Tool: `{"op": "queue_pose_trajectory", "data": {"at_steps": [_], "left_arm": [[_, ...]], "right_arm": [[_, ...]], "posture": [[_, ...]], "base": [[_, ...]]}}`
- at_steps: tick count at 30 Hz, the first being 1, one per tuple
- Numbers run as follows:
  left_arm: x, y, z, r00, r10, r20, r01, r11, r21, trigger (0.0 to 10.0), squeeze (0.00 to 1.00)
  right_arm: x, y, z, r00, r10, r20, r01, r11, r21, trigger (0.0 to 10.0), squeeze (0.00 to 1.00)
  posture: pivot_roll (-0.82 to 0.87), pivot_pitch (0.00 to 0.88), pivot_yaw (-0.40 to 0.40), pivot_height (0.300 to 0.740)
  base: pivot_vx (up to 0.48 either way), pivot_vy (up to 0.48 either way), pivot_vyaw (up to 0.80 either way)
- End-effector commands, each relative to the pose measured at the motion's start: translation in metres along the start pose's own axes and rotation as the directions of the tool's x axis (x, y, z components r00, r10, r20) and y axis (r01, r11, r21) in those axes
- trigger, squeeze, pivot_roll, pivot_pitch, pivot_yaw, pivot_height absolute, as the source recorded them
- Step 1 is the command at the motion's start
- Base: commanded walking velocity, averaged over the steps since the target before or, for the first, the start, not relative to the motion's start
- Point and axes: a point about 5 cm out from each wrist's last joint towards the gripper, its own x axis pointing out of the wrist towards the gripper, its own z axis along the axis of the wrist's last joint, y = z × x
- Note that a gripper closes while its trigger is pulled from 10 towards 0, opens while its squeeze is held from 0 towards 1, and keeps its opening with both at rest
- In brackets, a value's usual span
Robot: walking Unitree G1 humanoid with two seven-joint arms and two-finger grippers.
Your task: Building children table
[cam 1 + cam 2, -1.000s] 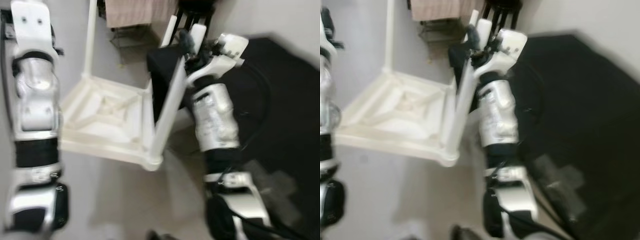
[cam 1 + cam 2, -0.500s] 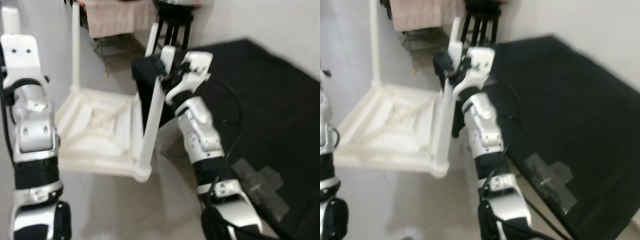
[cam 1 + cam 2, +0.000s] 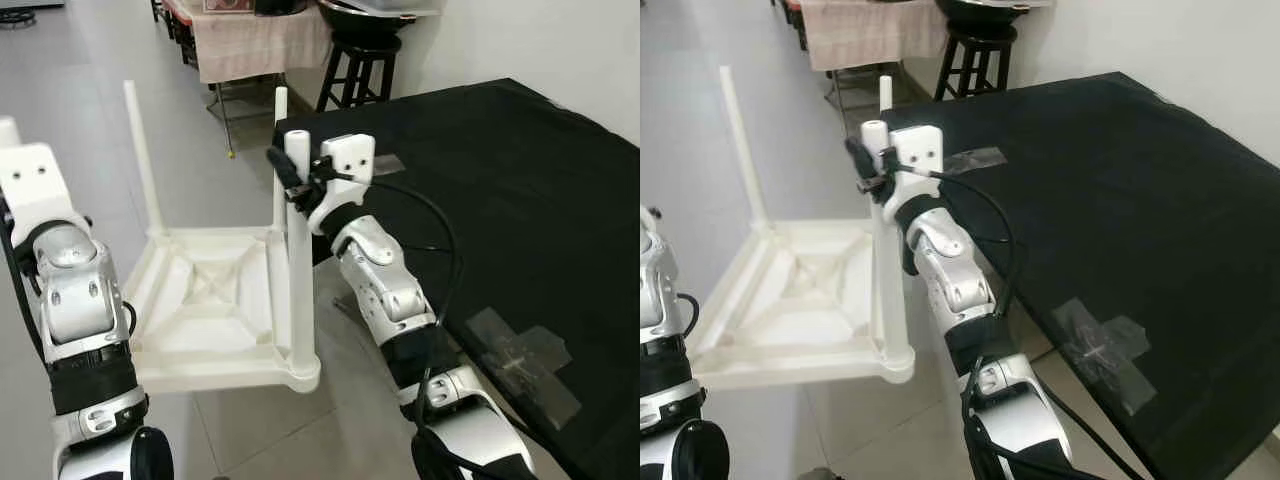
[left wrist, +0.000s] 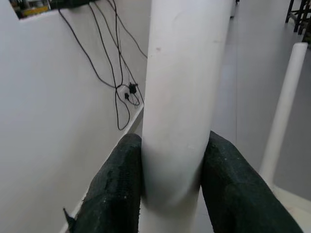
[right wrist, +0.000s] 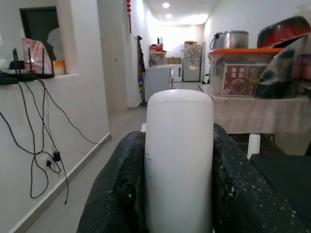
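Observation:
A white plastic children's table (image 3: 215, 310) is held upside down above the floor, its legs pointing up. My right gripper (image 3: 295, 176) is shut on the top of the near right leg (image 3: 300, 270), close to its capped end. In the right wrist view both black fingers (image 5: 121, 189) press against that leg (image 5: 179, 131). My left gripper (image 4: 172, 182) is shut on another white leg (image 4: 184, 73), with the fingers (image 4: 116, 194) hugging it on both sides. My left arm (image 3: 70, 300) rises along the left edge. Two more legs (image 3: 141, 160) stand free at the back.
A big black-covered table (image 3: 520, 190) fills the right side, with a tape patch (image 3: 522, 352) on it. A black stool (image 3: 358, 70) and a cloth-draped table (image 3: 255, 40) stand behind. Grey tiled floor (image 3: 90, 60) stretches to the left and back.
The camera has shifted and the blur has cleared. The leg in my right gripper leaned to the right before and now stands nearly upright. Both grips are unchanged.

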Motion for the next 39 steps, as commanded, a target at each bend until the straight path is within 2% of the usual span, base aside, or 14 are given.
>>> {"op": "queue_pose_trajectory", "data": {"at_steps": [1,12,26,28,30,31,32,33,34,35,36,37,38,39], "left_arm": [[-0.032,-0.030,0.059,0.958,-0.159,0.239,0.208,0.959,-0.194,10.0,0.00],[-0.026,0.015,0.085,0.934,0.069,0.350,0.014,0.973,-0.229,10.0,0.00],[-0.051,0.007,0.184,0.670,0.057,0.740,0.131,0.972,-0.193,10.0,0.00],[-0.066,-0.027,0.239,0.482,-0.192,0.855,0.535,0.837,-0.114,10.0,0.00],[-0.066,-0.027,0.239,0.482,-0.192,0.855,0.535,0.837,-0.114,10.0,0.00],[-0.078,-0.042,0.266,0.357,-0.280,0.891,0.714,0.697,-0.067,10.0,0.00],[-0.096,-0.062,0.287,0.191,-0.397,0.898,0.883,0.468,0.019,10.0,0.00],[-0.096,-0.062,0.287,0.191,-0.397,0.898,0.883,0.468,0.019,10.0,0.00],[-0.114,-0.078,0.300,0.047,-0.457,0.888,0.960,0.267,0.087,10.0,0.00],[-0.114,-0.078,0.300,0.047,-0.457,0.888,0.960,0.267,0.087,10.0,0.00],[-0.131,-0.091,0.307,-0.088,-0.490,0.867,0.982,0.105,0.159,10.0,0.00],[-0.131,-0.091,0.307,-0.088,-0.490,0.867,0.982,0.105,0.159,10.0,0.00],[-0.146,-0.101,0.309,-0.197,-0.500,0.844,0.979,-0.062,0.192,10.0,0.00],[-0.146,-0.101,0.309,-0.197,-0.500,0.844,0.979,-0.062,0.192,10.0,0.00]], "right_arm": [[-0.006,0.101,-0.009,0.645,0.758,-0.102,-0.764,0.638,-0.091,10.0,0.00],[0.005,0.110,0.003,0.645,0.764,-0.017,-0.759,0.638,-0.131,10.0,0.00],[0.036,0.067,0.056,0.816,0.548,0.187,-0.511,0.833,-0.211,10.0,0.00],[0.051,0.015,0.090,0.935,0.203,0.289,-0.105,0.941,-0.322,10.0,0.00],[0.051,0.015,0.090,0.935,0.203,0.289,-0.105,0.941,-0.322,10.0,0.00],[0.049,-0.012,0.108,0.931,0.037,0.363,0.108,0.922,-0.371,10.0,0.00],[0.043,-0.038,0.124,0.898,-0.091,0.431,0.277,0.878,-0.391,10.0,0.00],[0.043,-0.038,0.124,0.898,-0.091,0.431,0.277,0.878,-0.391,10.0,0.00],[0.034,-0.058,0.137,0.855,-0.189,0.484,0.412,0.813,-0.410,10.0,0.00],[0.034,-0.058,0.137,0.855,-0.189,0.484,0.412,0.813,-0.410,10.0,0.00],[0.025,-0.075,0.147,0.808,-0.262,0.527,0.524,0.729,-0.441,10.0,0.00],[0.025,-0.075,0.147,0.808,-0.262,0.527,0.524,0.729,-0.441,10.0,0.00],[0.016,-0.087,0.155,0.765,-0.312,0.563,0.601,0.659,-0.452,10.0,0.00],[0.016,-0.087,0.155,0.765,-0.312,0.563,0.601,0.659,-0.452,10.0,0.00]], "posture": [[0.13,0.000,-0.085,0.740],[0.16,0.000,-0.103,0.740],[0.17,0.000,-0.092,0.740],[0.18,0.000,-0.077,0.740],[0.18,0.000,-0.077,0.740],[0.18,0.000,-0.062,0.740],[0.17,0.000,-0.051,0.740],[0.17,0.000,-0.051,0.740],[0.16,0.000,-0.040,0.740],[0.16,0.000,-0.040,0.740],[0.14,0.000,-0.023,0.740],[0.14,0.000,-0.023,0.740],[0.14,0.000,-0.019,0.740],[0.14,0.000,-0.019,0.740]], "base": [[0.000,0.000,0.00],[0.000,0.000,0.00],[0.000,0.000,0.00],[0.000,0.000,0.00],[0.000,0.000,0.00],[0.000,0.000,0.00],[0.000,0.000,0.00],[0.000,0.000,0.00],[0.000,0.000,0.00],[0.000,0.000,0.00],[0.000,0.000,0.00],[0.000,0.000,0.00],[0.000,0.000,0.00],[0.000,0.000,0.00]]}}
